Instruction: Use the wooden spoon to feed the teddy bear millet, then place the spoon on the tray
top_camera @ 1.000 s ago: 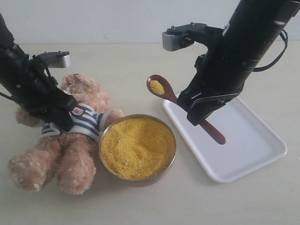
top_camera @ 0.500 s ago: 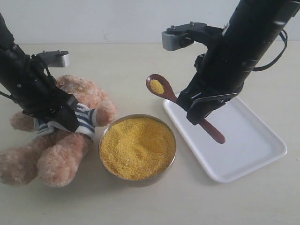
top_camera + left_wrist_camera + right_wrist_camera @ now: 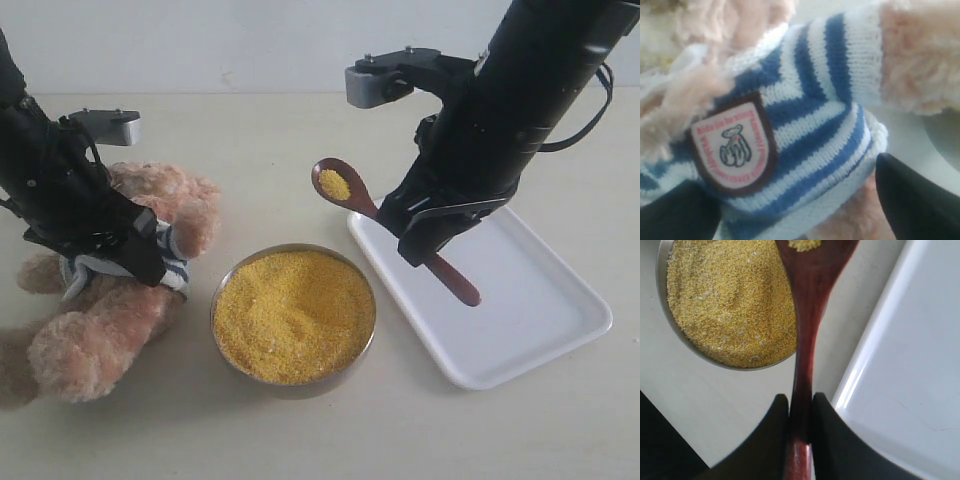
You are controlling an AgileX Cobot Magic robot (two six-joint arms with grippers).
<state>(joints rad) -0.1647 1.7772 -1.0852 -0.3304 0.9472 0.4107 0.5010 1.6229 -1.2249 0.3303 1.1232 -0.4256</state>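
My left gripper [image 3: 786, 172], jaws spread wide, straddles the striped shirt of the teddy bear [image 3: 100, 325] lying beneath it. My right gripper [image 3: 801, 400] clamps the handle of the wooden spoon [image 3: 805, 340]. Ahead of its fingers the spoon carries a little millet [image 3: 335, 185], above the table. The tray [image 3: 540, 300] lies under this gripper and the metal bowl [image 3: 222, 300] lies beside it.

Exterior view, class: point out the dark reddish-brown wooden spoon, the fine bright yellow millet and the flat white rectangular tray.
Wooden spoon [image 3: 363, 206]: exterior view, the neck just behind its round bowl.
Millet [image 3: 293, 315]: exterior view, middle of the heap.
Tray [image 3: 530, 300]: exterior view, bare floor.
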